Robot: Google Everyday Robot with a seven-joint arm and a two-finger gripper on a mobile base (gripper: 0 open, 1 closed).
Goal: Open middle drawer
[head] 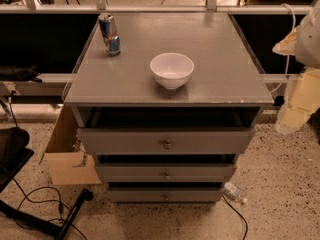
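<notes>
Gripper (306,74) at the right edge; middle drawer (210,173) lower down and to its left.
The gripper shows only as a pale shape beside the cabinet (225,59), well apart from the drawers; it is open. The middle drawer sits between the taller drawer (125,140) and the smallest drawer (135,195), its front running left to right. The reach probably goes down and left to the centre knob (166,175).
</notes>
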